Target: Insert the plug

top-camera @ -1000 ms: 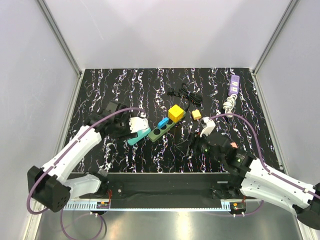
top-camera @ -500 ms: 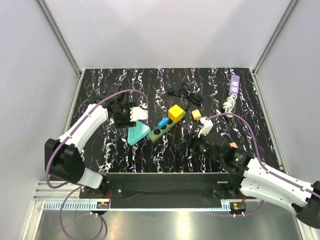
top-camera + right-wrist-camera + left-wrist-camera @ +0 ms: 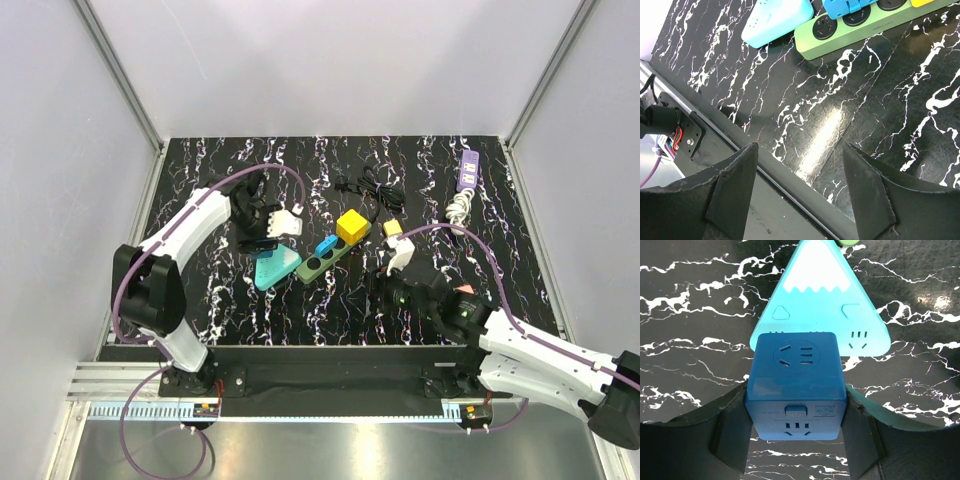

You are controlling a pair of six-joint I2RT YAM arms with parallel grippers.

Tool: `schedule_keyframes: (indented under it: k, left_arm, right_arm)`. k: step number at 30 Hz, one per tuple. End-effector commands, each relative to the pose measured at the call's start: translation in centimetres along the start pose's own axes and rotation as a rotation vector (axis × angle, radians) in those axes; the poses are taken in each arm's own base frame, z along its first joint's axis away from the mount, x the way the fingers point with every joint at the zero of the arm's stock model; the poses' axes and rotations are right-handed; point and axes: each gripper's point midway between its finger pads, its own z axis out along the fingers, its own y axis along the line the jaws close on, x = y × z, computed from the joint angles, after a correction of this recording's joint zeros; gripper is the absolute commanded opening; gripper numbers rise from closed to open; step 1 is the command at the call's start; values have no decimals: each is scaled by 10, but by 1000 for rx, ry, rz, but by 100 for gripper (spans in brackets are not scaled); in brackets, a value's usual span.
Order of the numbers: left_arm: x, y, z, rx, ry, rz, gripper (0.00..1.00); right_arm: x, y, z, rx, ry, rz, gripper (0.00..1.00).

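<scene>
My left gripper [image 3: 796, 410] is shut on a blue cube socket adapter [image 3: 796, 385] and holds it just above the table, close to a turquoise triangular power block [image 3: 820, 315]. In the top view the left gripper [image 3: 263, 238] is just behind the turquoise block [image 3: 275, 268]. To their right lies a green power strip [image 3: 322, 260] with a blue plug [image 3: 326, 246] and a yellow cube [image 3: 351, 226] on it. My right gripper [image 3: 799, 150] is open and empty over the table's near edge. In the top view the right gripper [image 3: 385, 288] is in front of the strip.
A small yellow adapter [image 3: 393, 228] lies right of the strip. A coiled black cable [image 3: 370, 188] lies behind it. A purple power strip [image 3: 467, 170] with a white cord [image 3: 457, 208] is at the back right. The black front rail [image 3: 715, 135] is below the right gripper.
My left arm has swung back and to the right, with the gripper still close to the turquoise block. My right arm has shifted slightly to the left.
</scene>
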Motion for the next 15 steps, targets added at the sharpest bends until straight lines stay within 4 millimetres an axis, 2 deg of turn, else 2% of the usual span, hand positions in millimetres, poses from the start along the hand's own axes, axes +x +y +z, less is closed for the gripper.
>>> schedule_keyframes:
  k: [1, 8, 15]
  left_arm:
    - [-7, 9, -7, -3, -20, 34, 0]
    - [-9, 25, -4, 1, -12, 36, 0]
    - [2, 20, 11, 56, 31, 14, 0]
  right_arm:
    - [-27, 21, -3, -67, -76, -27, 75]
    - [-29, 22, -2, -72, -79, -45, 75]
    - [-27, 20, -5, -74, -85, -45, 76]
